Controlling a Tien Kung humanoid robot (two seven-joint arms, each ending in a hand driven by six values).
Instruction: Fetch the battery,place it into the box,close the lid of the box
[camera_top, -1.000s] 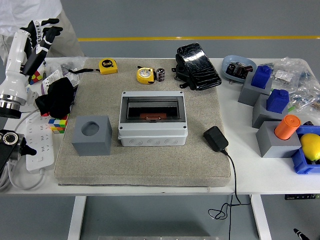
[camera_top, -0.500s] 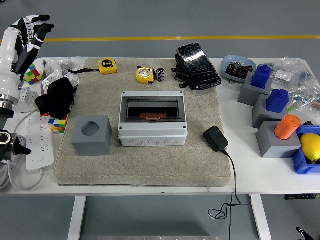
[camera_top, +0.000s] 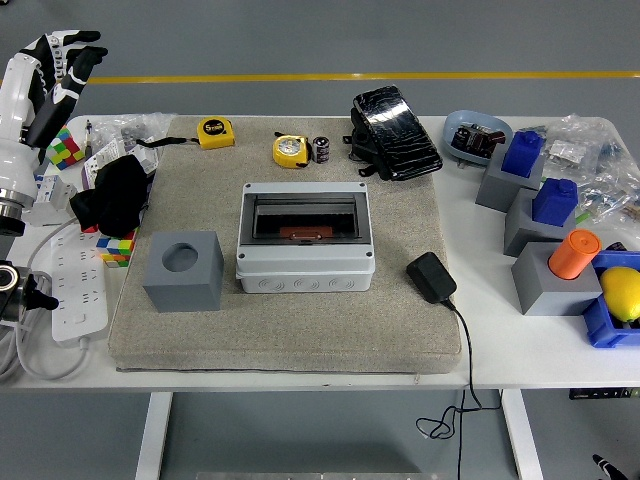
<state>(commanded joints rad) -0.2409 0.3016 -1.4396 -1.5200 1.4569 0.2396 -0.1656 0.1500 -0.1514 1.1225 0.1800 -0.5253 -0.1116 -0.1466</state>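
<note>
A grey box (camera_top: 305, 240) with a dark see-through lid lying shut over it sits in the middle of the beige mat (camera_top: 285, 320). A small black battery (camera_top: 321, 149) stands at the mat's far edge, next to a yellow tape measure (camera_top: 290, 150). My left hand (camera_top: 62, 58) is raised at the far left, well away from both, fingers loosely spread and empty. My right arm is out of view but for the tip of the hand at the bottom right corner.
A grey cube with a round hole (camera_top: 183, 271) sits left of the box. A black pedal (camera_top: 394, 133) lies behind it, a black adapter (camera_top: 431, 277) to its right. A white power strip (camera_top: 75, 285), black cloth (camera_top: 117, 193) and colour cubes crowd the left; grey stands with blue and orange parts fill the right.
My left hand has barely moved. Nothing on the mat has moved.
</note>
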